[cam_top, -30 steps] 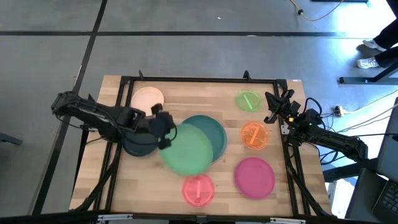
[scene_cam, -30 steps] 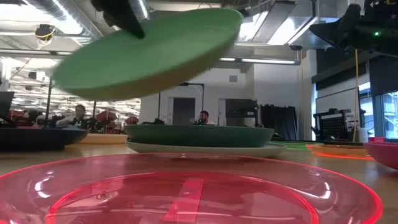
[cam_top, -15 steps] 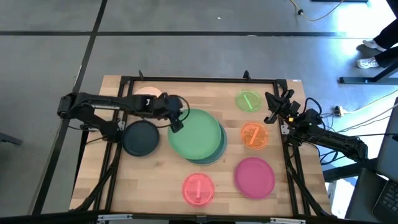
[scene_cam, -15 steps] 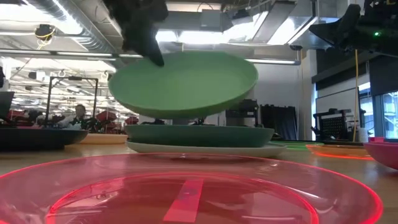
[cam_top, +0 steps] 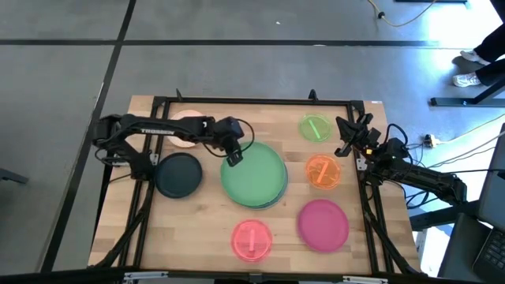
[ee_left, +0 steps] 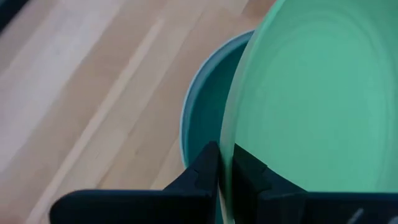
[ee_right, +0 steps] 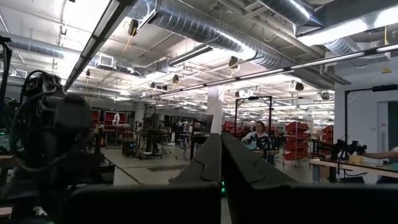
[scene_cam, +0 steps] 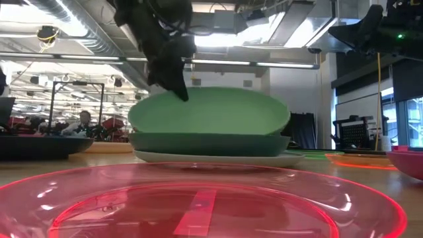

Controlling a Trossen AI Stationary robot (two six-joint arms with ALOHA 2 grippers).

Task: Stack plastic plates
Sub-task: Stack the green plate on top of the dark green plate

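My left gripper (cam_top: 234, 157) pinches the rim of the large green plate (cam_top: 254, 173), which sits tilted on the teal plate (ee_left: 205, 124) directly below it at mid-table. My right gripper (cam_top: 345, 147) waits at the table's right edge, fingers pressed together, beside the orange plate (cam_top: 323, 171).

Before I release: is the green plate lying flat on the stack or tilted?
Tilted. In the low view the green plate sits higher at the left gripper, which pinches its rim above the teal plate.
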